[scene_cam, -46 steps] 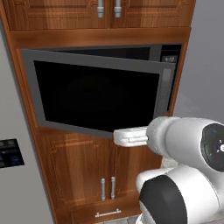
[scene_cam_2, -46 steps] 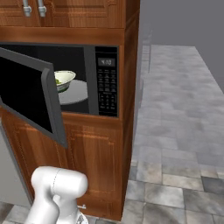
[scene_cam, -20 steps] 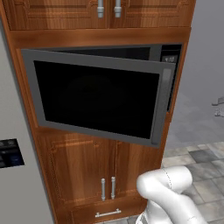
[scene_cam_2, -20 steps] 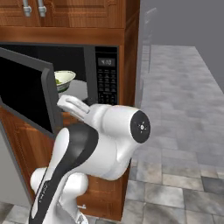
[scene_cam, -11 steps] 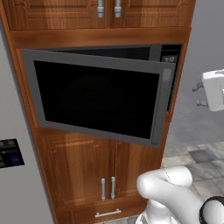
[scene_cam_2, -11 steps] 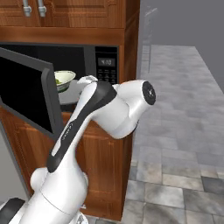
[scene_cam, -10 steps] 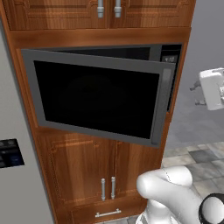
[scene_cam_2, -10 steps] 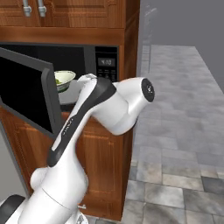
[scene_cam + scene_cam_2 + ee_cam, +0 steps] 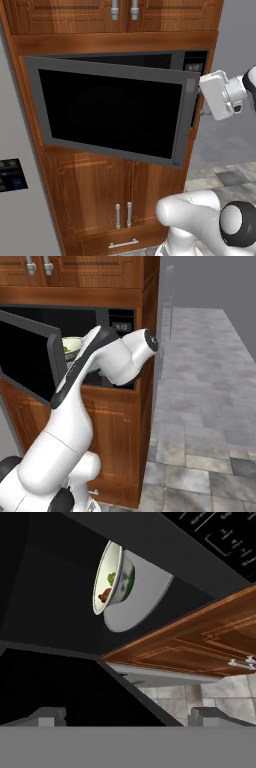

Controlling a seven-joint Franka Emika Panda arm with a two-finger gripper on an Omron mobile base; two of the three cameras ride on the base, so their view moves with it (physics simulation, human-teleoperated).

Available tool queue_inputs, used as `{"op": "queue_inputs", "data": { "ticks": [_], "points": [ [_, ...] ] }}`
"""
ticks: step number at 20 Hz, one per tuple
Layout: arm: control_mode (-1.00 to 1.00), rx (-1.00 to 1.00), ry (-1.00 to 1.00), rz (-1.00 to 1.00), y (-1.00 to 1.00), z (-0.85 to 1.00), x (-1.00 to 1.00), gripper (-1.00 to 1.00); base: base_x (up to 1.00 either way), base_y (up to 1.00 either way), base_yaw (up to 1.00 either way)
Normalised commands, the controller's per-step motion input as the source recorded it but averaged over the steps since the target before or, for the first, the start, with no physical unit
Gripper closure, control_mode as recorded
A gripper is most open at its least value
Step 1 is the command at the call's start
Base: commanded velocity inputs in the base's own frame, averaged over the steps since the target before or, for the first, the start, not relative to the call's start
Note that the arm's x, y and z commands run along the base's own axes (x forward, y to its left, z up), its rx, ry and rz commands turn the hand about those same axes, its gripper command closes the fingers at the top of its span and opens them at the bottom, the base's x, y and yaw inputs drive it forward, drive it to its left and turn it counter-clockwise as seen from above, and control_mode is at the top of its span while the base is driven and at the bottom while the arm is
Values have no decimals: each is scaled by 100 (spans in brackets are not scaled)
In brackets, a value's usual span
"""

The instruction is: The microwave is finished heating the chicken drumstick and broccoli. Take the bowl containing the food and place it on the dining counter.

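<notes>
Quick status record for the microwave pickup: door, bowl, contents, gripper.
microwave door: microwave door partly open, swung out to the left
bowl: bowl inside on the turntable, untouched
contents: chicken drumstick and broccoli in the bowl
gripper: gripper open, empty, outside the cavity, facing the bowl
clearance: door edge lies close to the hand

the bowl (image 9: 114,577) sits on the turntable (image 9: 142,594) inside the microwave (image 9: 117,107), behind its half-open door.

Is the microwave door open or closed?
Open. The microwave door swings out, and the bowl shows inside on the turntable.
</notes>
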Motion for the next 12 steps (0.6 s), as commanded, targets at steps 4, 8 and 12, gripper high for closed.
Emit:
{"op": "queue_inputs", "data": {
  "ticks": [4, 8, 12],
  "points": [
    [-100, 0, 6, 0, 30, -16, 55, -100, 0, 0, 0],
    [-100, 0, 3, 0, 7, -2, 33, -100, 0, 0, 0],
    [-100, 0, 1, 0, 27, 0, -1, -100, 0, 0, 0]
  ]
}}
